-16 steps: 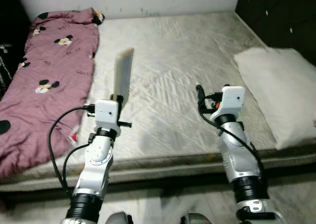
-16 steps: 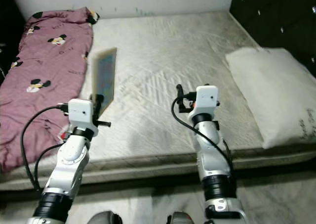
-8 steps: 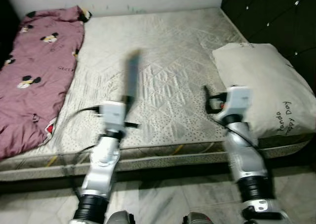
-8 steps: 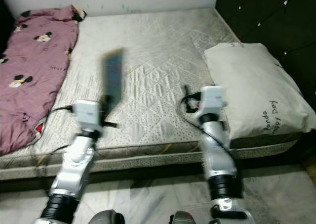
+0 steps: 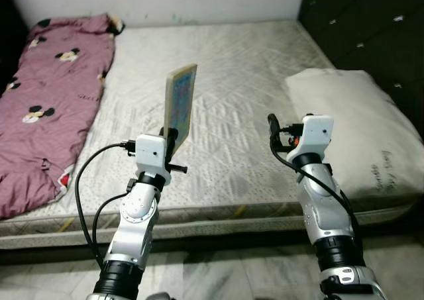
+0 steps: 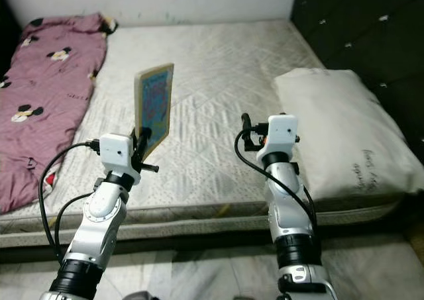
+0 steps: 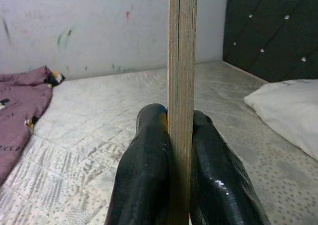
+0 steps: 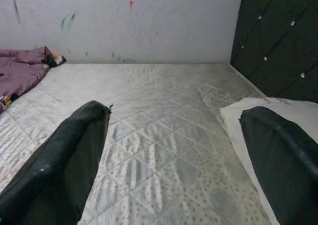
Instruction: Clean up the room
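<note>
Change: over the last second my head camera swung right, so the whole picture slid; the pillow (image 5: 351, 131) sits nearer the middle of view than it did a second ago. The blur of half a second ago is gone from my arms, but the bed and pillow are smeared, so I judge I am still moving.

Book: through all of that the book (image 5: 181, 109) stayed upright in my left gripper (image 7: 180, 150), thin edge toward my wrist camera. It has not slipped or tipped.

Meaning: I judge I am carrying the book while I look for a place to put it. Nothing is set down yet.

Left gripper: pinching the book's lower end, one black finger (image 7: 144, 175) flat against each face. From the gripper the book rises toward 12 o'clock, over the mattress (image 5: 252, 68).

Right gripper: my right gripper (image 8: 174, 155) is spread wide and holds nothing. It hovers over the mattress at about 3 o'clock from the book, well apart from it.

Pillow: at 2 o'clock from the right gripper, against the dark headboard (image 5: 371, 28).

Blanket: the pink blanket (image 5: 46, 108) lies along the far-left side of the mattress, at about 10 o'clock from the left gripper.
</note>
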